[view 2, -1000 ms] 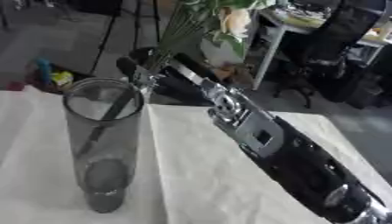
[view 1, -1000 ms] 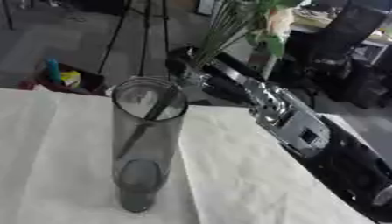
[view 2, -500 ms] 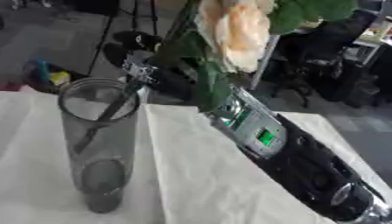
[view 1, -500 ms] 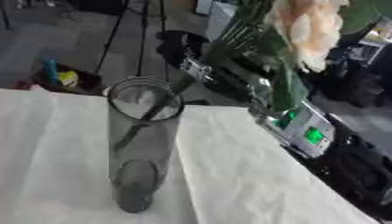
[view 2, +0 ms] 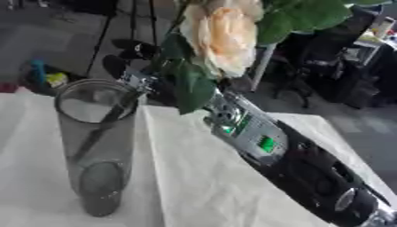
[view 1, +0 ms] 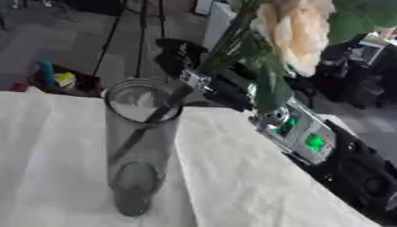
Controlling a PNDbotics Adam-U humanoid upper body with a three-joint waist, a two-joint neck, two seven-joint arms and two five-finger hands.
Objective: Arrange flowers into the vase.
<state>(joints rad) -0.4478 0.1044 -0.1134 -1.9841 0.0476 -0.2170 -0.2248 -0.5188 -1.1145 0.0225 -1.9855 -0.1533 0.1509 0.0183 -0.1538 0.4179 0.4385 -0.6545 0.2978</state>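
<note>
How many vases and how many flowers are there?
Glass vase: 1
Cream flower with green leaves, held by the right hand, stem end inside the vase: 1
Total: 2

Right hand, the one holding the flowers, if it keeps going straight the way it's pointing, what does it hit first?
Most likely the vase. The right hand points down-left with the flowers, a stem already inside the rim. Going on, the stem would probably meet the inner wall first, though depth is unclear.
</note>
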